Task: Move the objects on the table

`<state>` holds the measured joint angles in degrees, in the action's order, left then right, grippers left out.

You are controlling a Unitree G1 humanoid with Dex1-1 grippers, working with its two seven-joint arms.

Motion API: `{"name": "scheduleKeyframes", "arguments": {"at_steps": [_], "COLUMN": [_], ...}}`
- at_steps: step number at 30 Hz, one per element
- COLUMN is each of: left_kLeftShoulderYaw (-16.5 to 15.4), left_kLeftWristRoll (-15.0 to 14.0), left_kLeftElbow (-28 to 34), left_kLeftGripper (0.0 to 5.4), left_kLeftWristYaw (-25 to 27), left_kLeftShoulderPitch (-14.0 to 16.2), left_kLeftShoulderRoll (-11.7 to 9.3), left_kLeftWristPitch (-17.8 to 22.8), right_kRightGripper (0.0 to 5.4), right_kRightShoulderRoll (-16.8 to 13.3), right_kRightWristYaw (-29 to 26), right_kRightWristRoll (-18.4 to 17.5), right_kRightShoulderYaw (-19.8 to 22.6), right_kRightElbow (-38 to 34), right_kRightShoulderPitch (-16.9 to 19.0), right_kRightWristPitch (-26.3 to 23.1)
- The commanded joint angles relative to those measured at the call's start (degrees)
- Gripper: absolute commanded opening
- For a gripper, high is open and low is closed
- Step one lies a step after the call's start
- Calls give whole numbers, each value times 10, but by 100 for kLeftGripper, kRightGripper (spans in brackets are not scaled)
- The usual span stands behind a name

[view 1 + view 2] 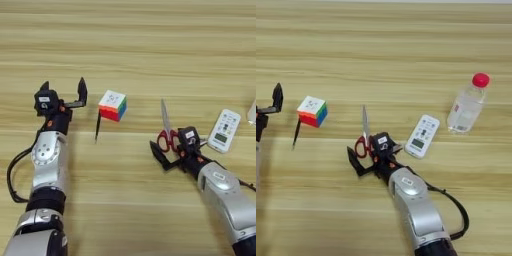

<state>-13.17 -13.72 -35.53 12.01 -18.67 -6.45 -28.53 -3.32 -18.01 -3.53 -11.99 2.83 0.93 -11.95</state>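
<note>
The open right gripper (367, 156) straddles the scissors (166, 131); closing askew could spin them into the remote (423, 135). The left gripper (64, 92) waits open.

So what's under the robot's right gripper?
The red-handled scissors lie on the wooden table under the right gripper; their handles are partly covered, the metal blade pokes out.

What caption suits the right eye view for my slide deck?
Right gripper open at the red-handled scissors, between puzzle cube and remote; bottle upright beyond.
</note>
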Motion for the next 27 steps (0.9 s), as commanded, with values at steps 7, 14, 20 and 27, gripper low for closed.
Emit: {"name": "scheduleKeyframes", "arguments": {"at_steps": [7,14,20,27], "left_kLeftShoulderYaw": [1,0,1,1], "left_kLeftWristRoll": [7,6,7,7], "left_kLeftElbow": [-4,-3,-1,-1], "left_kLeftGripper": [538,540,540,540], "left_kLeftWristYaw": [-2,-2,-3,-3], "left_kLeftShoulderPitch": [-6,-6,-5,-5], "left_kLeftShoulderRoll": [0,0,0,0], "left_kLeftWristPitch": [-6,-6,-5,-6], "right_kRightGripper": [540,467,411,390], "right_kRightShoulderRoll": [-6,-6,-6,-7], "right_kRightWristYaw": [7,7,6,8], "right_kRightWristRoll": [8,12,14,17], "right_kRightShoulderYaw": [-4,-5,-5,-6], "right_kRightElbow": [41,48,47,48], "right_kRightShoulderPitch": [19,18,19,19], "right_kRightWristPitch": [-36,-34,-34,-27]}}
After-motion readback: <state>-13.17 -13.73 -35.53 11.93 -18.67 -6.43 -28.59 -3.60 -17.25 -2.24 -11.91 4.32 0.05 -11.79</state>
